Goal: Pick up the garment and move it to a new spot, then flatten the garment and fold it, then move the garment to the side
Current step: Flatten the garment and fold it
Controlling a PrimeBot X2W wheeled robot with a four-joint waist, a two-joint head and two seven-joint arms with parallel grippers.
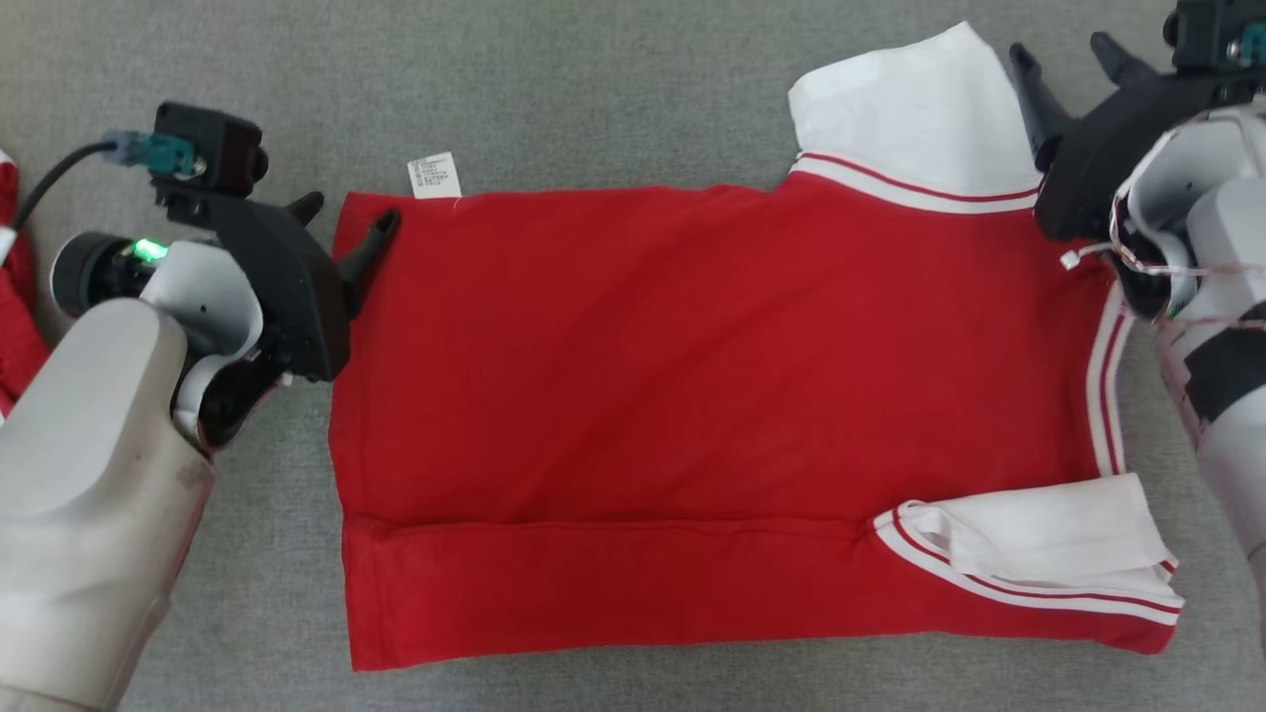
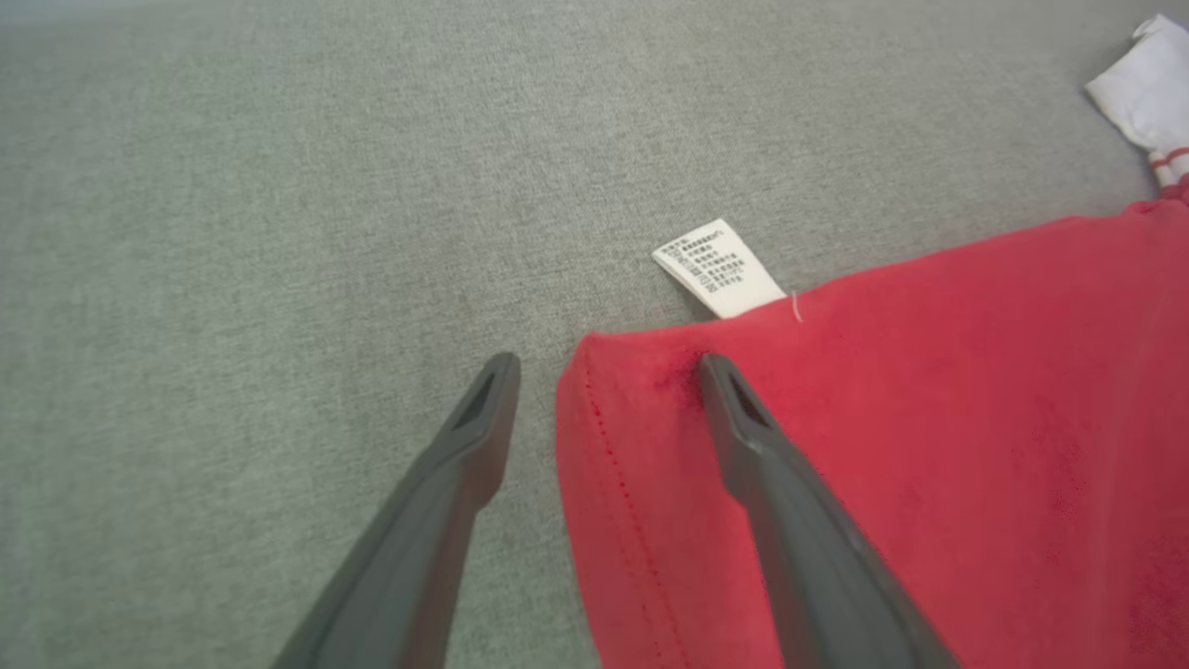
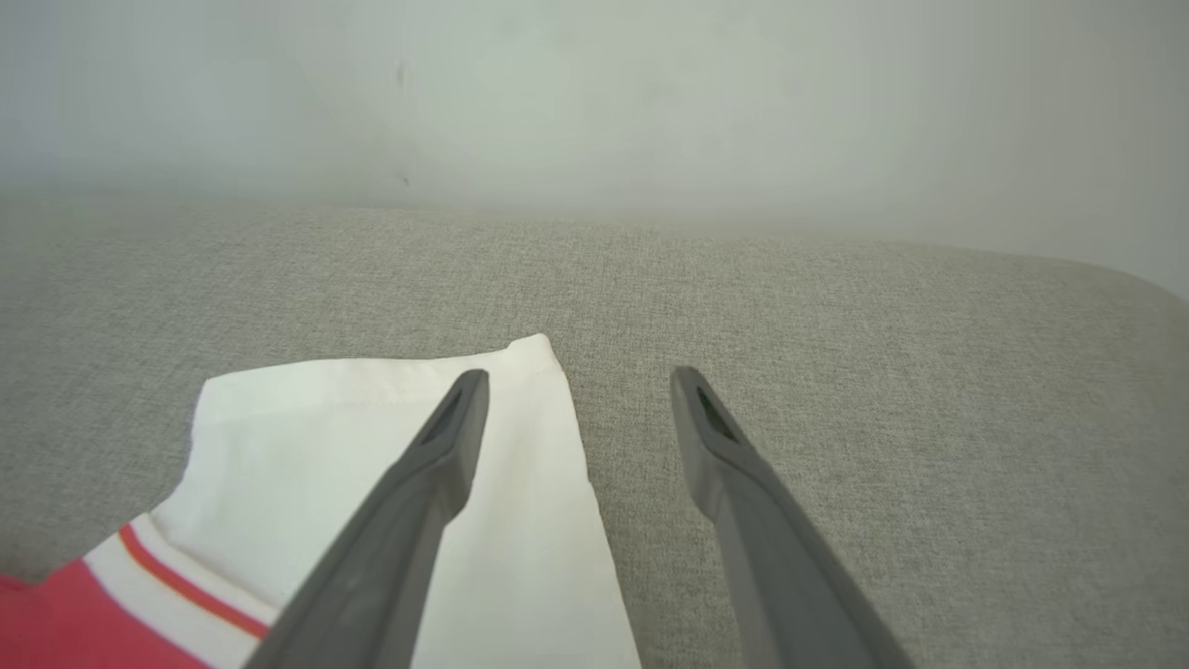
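The garment (image 1: 692, 396) is a red shirt with white sleeves and striped trim, spread flat on the grey cloth surface with its near edge folded over. My left gripper (image 1: 346, 220) stands open at the shirt's far left corner (image 2: 632, 390), one finger over the red cloth and the other over bare surface. A white care label (image 2: 720, 269) sticks out just past that corner. My right gripper (image 1: 1073, 54) is open at the far right, astride the edge of the white sleeve (image 3: 372, 446). Neither holds anything.
A second piece of red cloth (image 1: 15, 297) lies at the far left edge, behind my left arm. The grey cloth surface (image 1: 593, 89) runs open beyond the shirt, and a pale wall (image 3: 594, 93) rises behind it.
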